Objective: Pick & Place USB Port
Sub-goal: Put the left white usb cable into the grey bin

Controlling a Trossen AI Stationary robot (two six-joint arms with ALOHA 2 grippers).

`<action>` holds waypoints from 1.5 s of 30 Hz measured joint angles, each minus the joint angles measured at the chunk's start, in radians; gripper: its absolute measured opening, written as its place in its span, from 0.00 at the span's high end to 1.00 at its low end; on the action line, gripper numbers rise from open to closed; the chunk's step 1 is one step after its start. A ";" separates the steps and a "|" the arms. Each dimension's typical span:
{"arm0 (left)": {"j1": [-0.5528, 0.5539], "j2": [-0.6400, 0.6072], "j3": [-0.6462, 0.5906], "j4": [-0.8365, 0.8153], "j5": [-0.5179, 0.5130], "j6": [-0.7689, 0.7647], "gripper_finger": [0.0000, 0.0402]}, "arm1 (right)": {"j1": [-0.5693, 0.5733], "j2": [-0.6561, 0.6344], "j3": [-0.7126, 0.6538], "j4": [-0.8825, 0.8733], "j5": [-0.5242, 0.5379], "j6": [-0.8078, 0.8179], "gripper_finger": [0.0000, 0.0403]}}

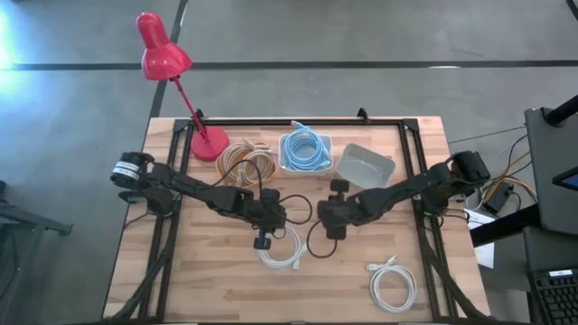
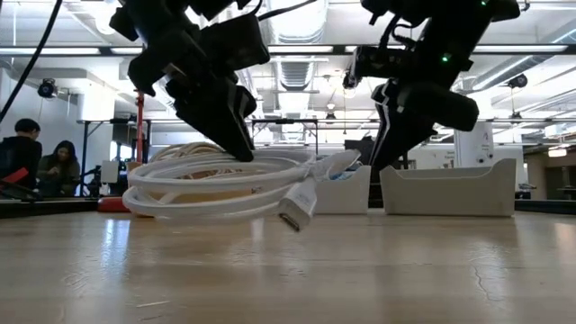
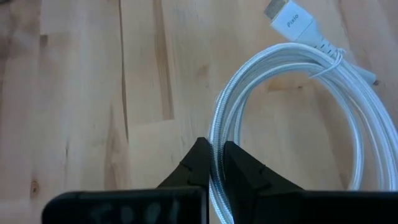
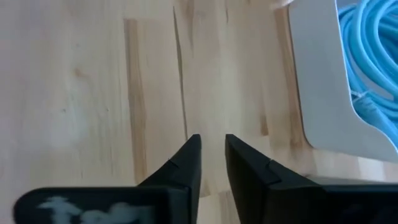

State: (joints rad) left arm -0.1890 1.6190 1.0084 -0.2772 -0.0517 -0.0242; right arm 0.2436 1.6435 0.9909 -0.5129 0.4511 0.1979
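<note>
Left gripper [image 3: 214,163] clamped on the white USB cable coil [image 1: 279,250]; right gripper [image 4: 212,155] empty beside it.

My left fingers [image 3: 194,165] pinch 1 loop of the braided coil at mid-table on the wooden table [image 1: 217,289]. In the low view the coil hangs tilted, its USB plug [image 2: 296,208] drooping toward the wood. My right gripper hovers over bare wood, jaws at a narrow gap holding nothing, near the tray [image 4: 323,93] of blue cable [image 4: 373,56].

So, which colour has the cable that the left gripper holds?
White, braided; the left wrist view shows the cable best.
</note>
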 joint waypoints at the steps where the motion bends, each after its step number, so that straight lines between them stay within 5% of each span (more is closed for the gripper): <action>1: 0.000 -0.001 0.000 0.000 0.000 0.000 0.94 | 0.000 -0.003 0.000 -0.010 0.000 0.001 0.81; 8: 0.002 -0.002 0.000 0.010 -0.028 -0.010 0.94 | 0.000 -0.032 0.000 -0.099 0.049 0.037 0.68; 13: 0.007 -0.002 0.001 0.075 -0.203 0.000 0.94 | 0.008 -0.108 0.000 -0.093 0.041 0.032 0.63; 20: 0.008 0.010 0.001 0.282 -0.424 0.261 0.94 | 0.006 -0.251 -0.018 0.059 -0.037 0.062 0.61; 26: 0.011 0.028 0.001 0.454 -0.443 0.401 0.94 | -0.014 -0.272 -0.059 0.242 -0.127 0.109 0.61; 33: 0.010 0.028 0.002 0.489 -0.498 0.491 0.94 | -0.036 -0.213 -0.060 0.258 -0.084 0.143 0.64; 39: 0.011 0.028 0.002 0.499 -0.509 0.503 0.94 | -0.037 -0.179 -0.059 0.257 0.060 0.137 0.67; 45: 0.012 0.028 0.002 0.506 -0.501 0.497 0.94 | -0.039 -0.154 -0.058 0.256 0.072 0.115 0.83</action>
State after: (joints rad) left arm -0.1771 1.6470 1.0100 0.2292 -0.5523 0.4731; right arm 0.2047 1.4890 0.9325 -0.2567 0.5236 0.3131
